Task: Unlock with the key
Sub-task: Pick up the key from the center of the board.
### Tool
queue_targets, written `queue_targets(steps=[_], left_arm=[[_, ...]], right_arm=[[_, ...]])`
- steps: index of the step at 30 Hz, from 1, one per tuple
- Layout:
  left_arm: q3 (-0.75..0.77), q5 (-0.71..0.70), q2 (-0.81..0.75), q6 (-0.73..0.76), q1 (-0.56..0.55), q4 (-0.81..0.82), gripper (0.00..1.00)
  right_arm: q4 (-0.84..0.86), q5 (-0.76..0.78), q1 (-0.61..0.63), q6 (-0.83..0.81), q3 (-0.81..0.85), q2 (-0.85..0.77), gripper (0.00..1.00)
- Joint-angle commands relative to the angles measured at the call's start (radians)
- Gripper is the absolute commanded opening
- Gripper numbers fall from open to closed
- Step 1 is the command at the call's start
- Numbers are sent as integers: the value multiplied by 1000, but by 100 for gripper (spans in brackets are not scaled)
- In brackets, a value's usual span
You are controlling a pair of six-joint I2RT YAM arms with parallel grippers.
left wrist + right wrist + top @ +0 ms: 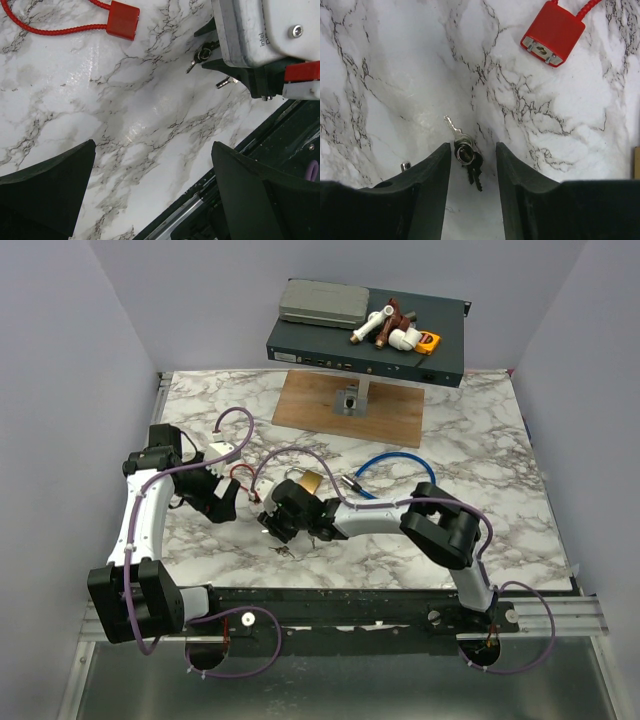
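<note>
1. Your right end effector (472,150) is low over the bench (480,440) with its fingers (432,175) apart. It is open and clamps nothing.
2. The key bunch (465,152) lies flat on the marble between those two fingers. One silver key points away from the wrist, and darker keys trail back toward it. The ring sits just beside the left-hand finger in the right wrist view; you cannot tell whether they touch.
3. From above, the same key bunch (285,551) lies near the front edge of the bench, right under the right end effector (272,525).
4. Your left end effector (152,147) is spread wide with only bare marble between its fingers. It holds nothing and is well apart from the keys (200,55), which show at the top of its wrist view beneath the other arm's wrist.
5. The red cable lock (552,32) rests on the bench beyond the keys, its cord looping away from the block.
6. A brass padlock (308,482) sits just behind the right wrist, near a blue cable (385,462).
</note>
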Motion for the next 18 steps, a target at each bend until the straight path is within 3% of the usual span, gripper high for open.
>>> queue_targets(steps=[1, 6, 10, 18], left_arm=[[14, 48, -28, 7, 7, -12, 99], [19, 58, -30, 18, 7, -23, 99], [24, 83, -29, 21, 8, -37, 99], [29, 117, -14, 48, 7, -56, 99]], right_arm=[[-60, 78, 46, -27, -48, -5, 39], [-55, 106, 50, -19, -66, -6, 23], [-44, 118, 51, -3, -65, -16, 1], [10, 136, 49, 75, -98, -88, 1]])
